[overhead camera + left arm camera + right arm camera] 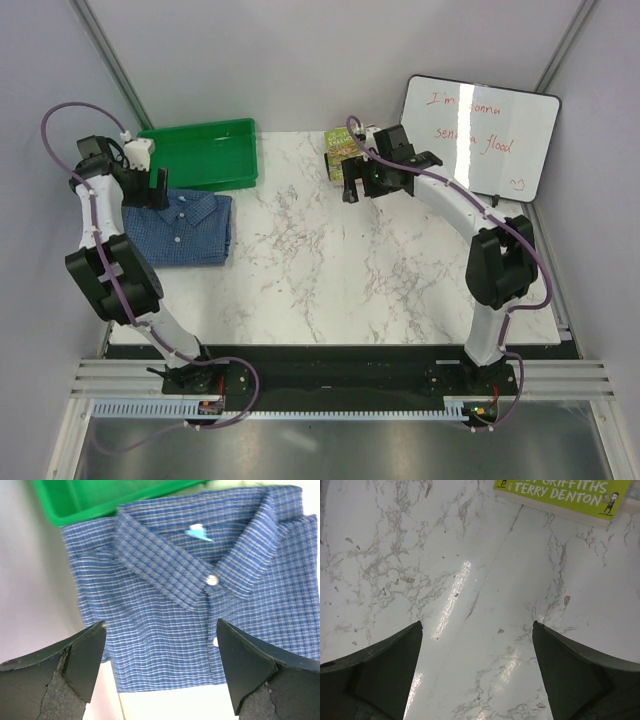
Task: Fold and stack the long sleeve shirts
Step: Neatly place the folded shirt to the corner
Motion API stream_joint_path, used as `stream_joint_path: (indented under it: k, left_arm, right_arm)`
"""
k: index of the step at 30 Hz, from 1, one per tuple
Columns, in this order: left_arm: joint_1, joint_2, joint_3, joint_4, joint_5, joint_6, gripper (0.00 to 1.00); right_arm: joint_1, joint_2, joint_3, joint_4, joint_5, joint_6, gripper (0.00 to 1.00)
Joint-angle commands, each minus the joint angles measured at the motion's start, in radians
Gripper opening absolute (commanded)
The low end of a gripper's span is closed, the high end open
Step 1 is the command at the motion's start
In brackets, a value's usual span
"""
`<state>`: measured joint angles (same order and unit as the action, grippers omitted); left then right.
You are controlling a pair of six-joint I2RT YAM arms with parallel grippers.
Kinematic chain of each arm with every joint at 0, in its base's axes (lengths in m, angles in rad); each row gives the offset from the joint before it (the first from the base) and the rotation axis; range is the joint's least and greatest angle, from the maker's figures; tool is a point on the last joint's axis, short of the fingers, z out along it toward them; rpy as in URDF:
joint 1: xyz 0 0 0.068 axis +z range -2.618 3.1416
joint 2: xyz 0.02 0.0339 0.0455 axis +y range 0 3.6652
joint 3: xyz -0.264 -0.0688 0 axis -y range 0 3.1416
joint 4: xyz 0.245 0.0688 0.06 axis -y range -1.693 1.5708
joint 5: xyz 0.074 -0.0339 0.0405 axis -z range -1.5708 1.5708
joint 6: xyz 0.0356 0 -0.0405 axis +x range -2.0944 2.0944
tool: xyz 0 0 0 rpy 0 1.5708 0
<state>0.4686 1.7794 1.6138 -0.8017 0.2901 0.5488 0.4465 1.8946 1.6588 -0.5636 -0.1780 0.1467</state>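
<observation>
Done so far: we judge the blue shirt [180, 228] folded. It lies as a flat rectangle, collar up and buttoned, directly below the left gripper [160, 630].
Left to do: we see no second shirt in any view. Whether one lies under the blue one we cannot tell, so we cannot call the stack made.
Left gripper: fingers spread wide, nothing held; the collar and top buttons show in the gap beneath.
Left arm pose: elbow raised, wrist pointing down, hovering over the collar end, with the green tray [200, 128] just beyond its fingertips.
Right gripper [476, 630]: spread wide, empty, bare marble table [330, 270] below.
Right arm pose: stretched forward, a book [560, 495] just beyond its fingertips and the shirt well apart.
</observation>
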Motion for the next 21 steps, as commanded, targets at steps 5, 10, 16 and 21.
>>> stream_joint_path:
  k: [5, 10, 16, 21]
  left_arm:
    - [0.001, 0.118, -0.052, 0.085, -0.040, -0.039, 0.96]
    - [0.016, 0.225, -0.031, 0.107, -0.042, -0.075, 0.96]
    - [0.036, 0.218, -0.094, 0.104, -0.049, -0.069, 0.96]
    - [0.031, 0.112, -0.033, 0.076, 0.065, -0.067, 0.97]
  right_arm:
    - [-0.029, -0.081, -0.080, -0.042, -0.041, -0.050, 0.98]
    - [-0.029, -0.101, -0.103, -0.042, -0.035, -0.065, 0.98]
    - [-0.029, -0.117, -0.119, -0.042, -0.035, -0.065, 0.98]
    - [-0.032, -0.123, -0.113, -0.045, -0.054, -0.070, 0.98]
